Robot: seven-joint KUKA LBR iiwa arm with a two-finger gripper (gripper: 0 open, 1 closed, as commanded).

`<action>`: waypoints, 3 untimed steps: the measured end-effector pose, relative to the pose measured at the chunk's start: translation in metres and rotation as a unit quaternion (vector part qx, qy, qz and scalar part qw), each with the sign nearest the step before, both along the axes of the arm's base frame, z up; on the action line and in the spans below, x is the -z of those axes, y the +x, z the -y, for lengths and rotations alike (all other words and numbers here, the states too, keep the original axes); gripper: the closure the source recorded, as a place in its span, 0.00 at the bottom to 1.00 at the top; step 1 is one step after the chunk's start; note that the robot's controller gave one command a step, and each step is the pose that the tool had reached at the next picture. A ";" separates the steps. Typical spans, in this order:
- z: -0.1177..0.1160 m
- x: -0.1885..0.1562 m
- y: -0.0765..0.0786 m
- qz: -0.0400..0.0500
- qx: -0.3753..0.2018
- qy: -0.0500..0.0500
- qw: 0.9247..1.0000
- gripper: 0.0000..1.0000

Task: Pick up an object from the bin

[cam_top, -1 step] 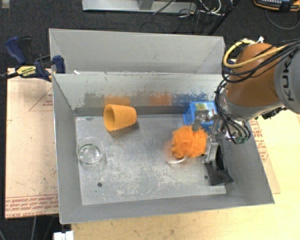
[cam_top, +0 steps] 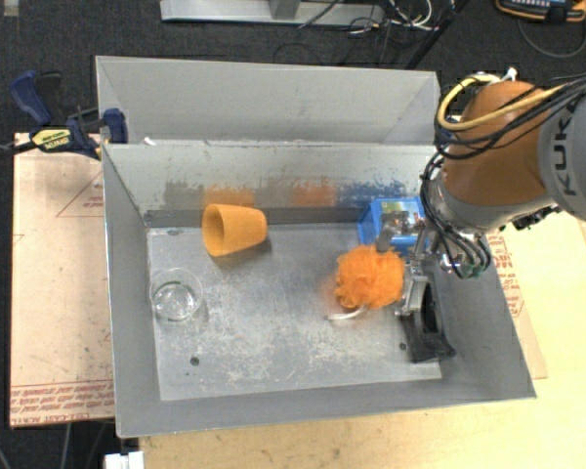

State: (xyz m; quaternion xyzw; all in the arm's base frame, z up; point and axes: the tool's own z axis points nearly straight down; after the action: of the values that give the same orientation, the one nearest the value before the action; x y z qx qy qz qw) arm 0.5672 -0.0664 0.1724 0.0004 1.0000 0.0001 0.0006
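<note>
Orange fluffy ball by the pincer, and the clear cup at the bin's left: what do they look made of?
Orange fluffy ball: seemingly soft mesh or netting, matt, like a bath sponge; its outline is ruffled and ragged. Clear cup: transparent glass or hard plastic, glossy; the bin floor shows through it and its rim glints.

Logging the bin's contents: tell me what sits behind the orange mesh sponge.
A blue box sits behind the sponge, near the back wall. The arm covers the box's right side, so anything further right cannot be seen.
</note>
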 end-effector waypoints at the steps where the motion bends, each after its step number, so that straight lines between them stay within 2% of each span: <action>1: -0.006 0.021 -0.001 0.004 -0.052 -0.001 0.999 0.00; 2: -0.008 0.058 -0.012 0.001 -0.204 0.001 0.979 0.00; 3: -0.005 0.066 0.010 0.003 -0.281 -0.001 0.960 0.00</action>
State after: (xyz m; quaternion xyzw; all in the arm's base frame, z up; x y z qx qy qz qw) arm 0.5774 -0.0615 0.1066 -0.2808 0.9597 -0.0003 0.0035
